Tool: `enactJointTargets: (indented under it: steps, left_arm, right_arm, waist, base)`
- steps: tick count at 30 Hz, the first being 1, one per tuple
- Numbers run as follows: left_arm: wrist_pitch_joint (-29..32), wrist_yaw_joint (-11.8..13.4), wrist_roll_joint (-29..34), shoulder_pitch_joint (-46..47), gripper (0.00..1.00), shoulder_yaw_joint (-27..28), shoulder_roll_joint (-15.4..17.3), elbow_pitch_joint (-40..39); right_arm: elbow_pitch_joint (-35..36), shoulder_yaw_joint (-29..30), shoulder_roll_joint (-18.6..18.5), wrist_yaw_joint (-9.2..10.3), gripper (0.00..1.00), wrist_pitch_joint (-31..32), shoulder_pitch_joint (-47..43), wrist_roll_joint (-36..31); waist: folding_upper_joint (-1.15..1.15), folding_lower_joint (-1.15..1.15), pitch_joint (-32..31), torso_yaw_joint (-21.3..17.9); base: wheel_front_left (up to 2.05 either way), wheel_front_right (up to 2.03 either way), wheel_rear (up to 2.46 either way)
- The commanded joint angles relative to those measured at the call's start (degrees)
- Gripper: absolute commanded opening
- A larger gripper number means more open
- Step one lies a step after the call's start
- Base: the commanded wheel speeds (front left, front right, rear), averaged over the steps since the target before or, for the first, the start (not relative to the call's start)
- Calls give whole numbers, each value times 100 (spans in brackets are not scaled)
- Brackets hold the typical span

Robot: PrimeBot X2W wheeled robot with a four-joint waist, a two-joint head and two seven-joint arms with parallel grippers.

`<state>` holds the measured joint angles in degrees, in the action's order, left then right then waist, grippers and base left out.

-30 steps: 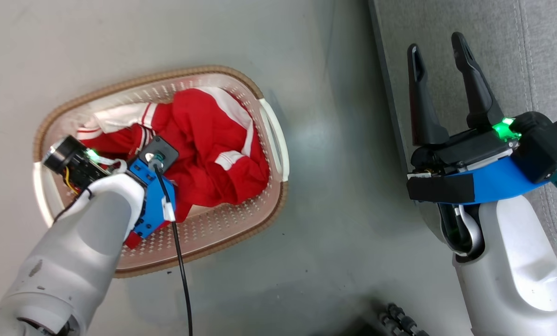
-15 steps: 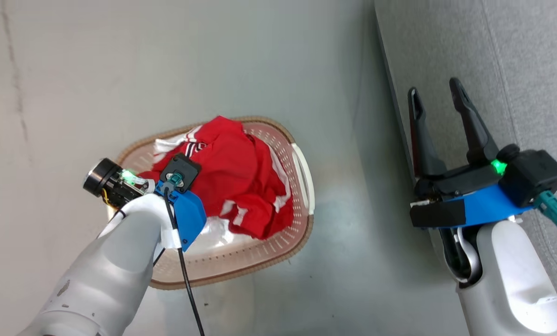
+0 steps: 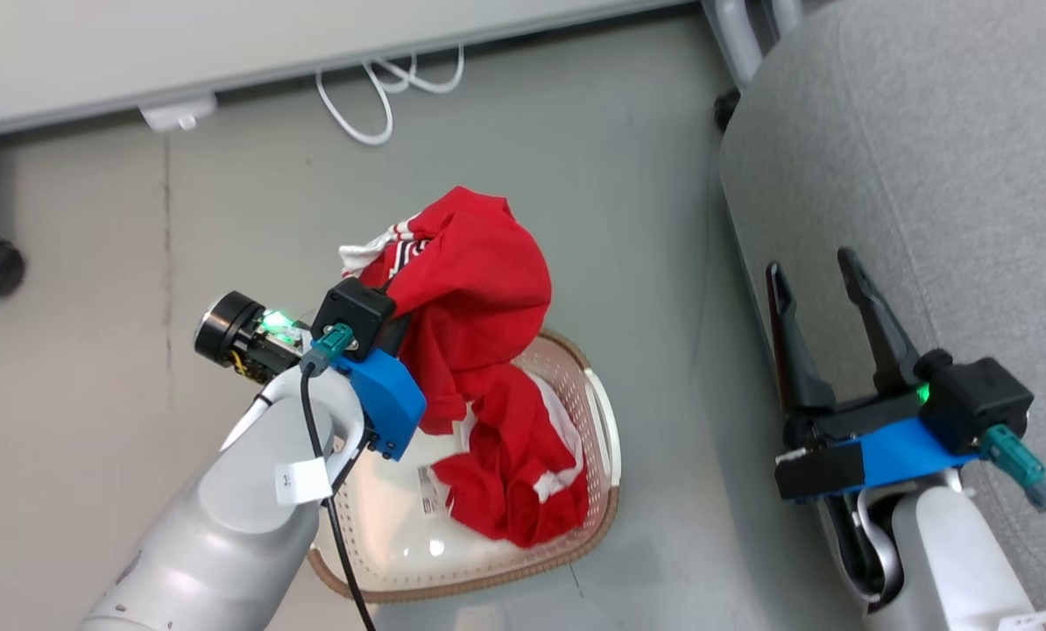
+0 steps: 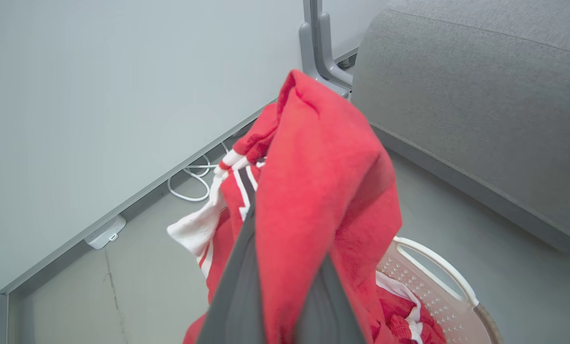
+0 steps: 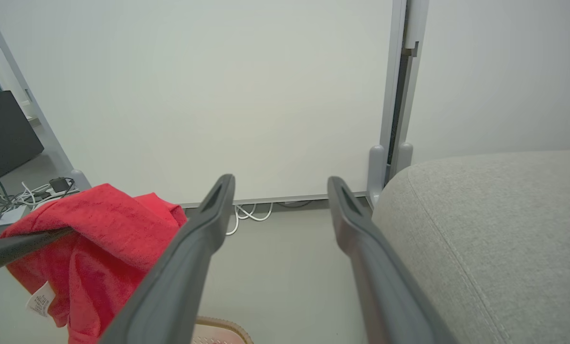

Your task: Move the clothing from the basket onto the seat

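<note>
Left of centre, head view: my left forearm rises from the lower left with the wrist bent towards the seat (image 3: 926, 175). My left gripper (image 4: 278, 286) is clamped fully shut on the red clothing (image 3: 479, 289). In the left wrist view the cloth is pinched between the two dark fingers (image 4: 237, 296) and drapes over their tips, hiding them. The white striped trim hangs on the side away from the seat.

The raised part of the clothing hangs above the basket (image 3: 606, 438). Its lower folds lie inside the basket against the wall nearer the seat. The pale floor of the basket is bare on the other side.

Lower right, head view: my right forearm points up the picture. My right gripper (image 3: 809, 261) has its jaws spread wide and holds nothing. It hangs at the seat's rounded edge, well apart from the clothing. In the right wrist view the seat lies just right of its fingers. The basket stands on the grey floor (image 3: 94, 350) beside the seat.
</note>
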<state>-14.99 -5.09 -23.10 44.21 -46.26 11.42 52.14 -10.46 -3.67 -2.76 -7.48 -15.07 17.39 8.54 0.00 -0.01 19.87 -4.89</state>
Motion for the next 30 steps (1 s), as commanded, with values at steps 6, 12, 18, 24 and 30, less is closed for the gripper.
enactJointTargets:
  steps: [6,12,18,24,30]
  left_arm:
    - [-28,-51,39,-254,0,348,-88,-593]
    - [-29,-97,58,-362,0,585,-257,-979]
    - [-29,-146,94,-517,0,692,-397,-1294]
    - [-28,-161,93,-675,0,770,-501,-1502]
    - [-28,-183,134,-743,0,735,-540,-1638]
  right_arm:
    - [-110,15,-22,-3,100,-16,-445,-50]
    - [-183,44,-21,-3,100,-17,-738,-49]
    - [-218,78,-22,-3,100,-17,-1006,-46]
    - [-237,78,-22,-3,100,-17,-1208,-22]
    - [-208,27,-22,-3,100,-17,-1295,5]
  waist:
    - [0,1,-843,143]
    - [0,1,-1281,197]
    - [0,1,-1656,251]
    - [0,1,-1894,298]
    - [0,1,-1944,357]
  base:
    - [0,0,0]
    - [0,0,0]
    - [0,0,0]
    - [0,0,0]
    - [0,0,0]
